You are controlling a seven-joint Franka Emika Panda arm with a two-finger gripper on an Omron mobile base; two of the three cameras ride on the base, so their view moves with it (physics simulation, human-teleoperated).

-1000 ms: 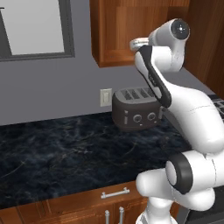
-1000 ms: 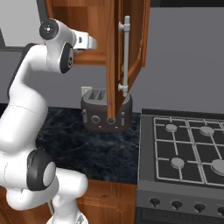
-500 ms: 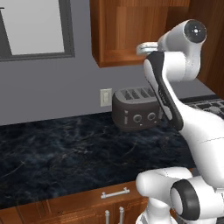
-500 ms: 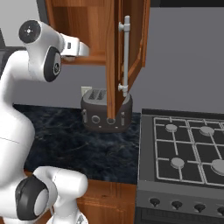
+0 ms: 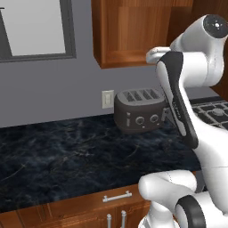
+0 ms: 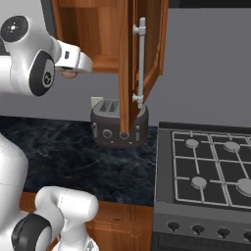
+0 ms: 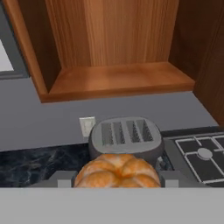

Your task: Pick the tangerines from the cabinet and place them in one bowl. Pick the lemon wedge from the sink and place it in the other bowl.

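Now the gripper (image 7: 117, 183) has a tangerine (image 7: 117, 171) clamped between its jaws: in the hand view the round orange fruit sits at six o'clock, with a grey finger block on either side of it. The hand is raised just in front of the wall cabinet (image 7: 113, 48), whose bare shelf nook spans the top of that view from ten to two o'clock, and the toaster (image 7: 126, 139) stands on the dark counter (image 5: 67, 156) just past the fruit. From the right base camera the cabinet door (image 6: 128, 63) hangs open at three o'clock of the hand, so I would draw the arm straight back before swinging, to keep clear of that door. The red bowl is nowhere to be seen here; I judge the base must turn first, the grip held firm and the tangerine carried level
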